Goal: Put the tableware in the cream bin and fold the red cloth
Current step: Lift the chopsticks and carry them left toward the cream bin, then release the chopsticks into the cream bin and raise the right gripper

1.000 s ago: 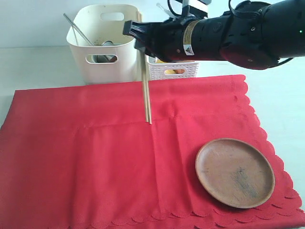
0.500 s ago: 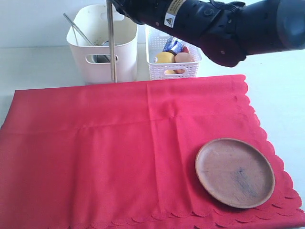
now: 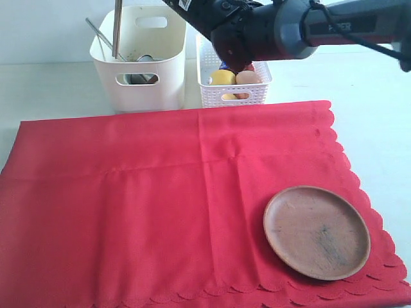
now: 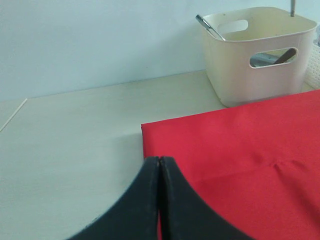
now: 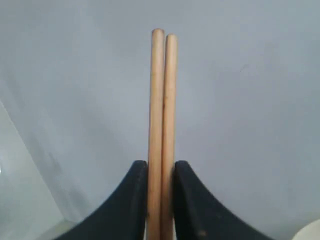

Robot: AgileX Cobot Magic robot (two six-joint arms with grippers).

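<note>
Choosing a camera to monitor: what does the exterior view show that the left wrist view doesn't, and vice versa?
Only exterior: the round brown wooden plate, and the food inside the white perforated basket. Only left wrist: the left arm's black jaws, pressed shut. Both: the tall cream plastic bin with a silver utensil handle sticking out, and the large red scalloped cloth.
</note>
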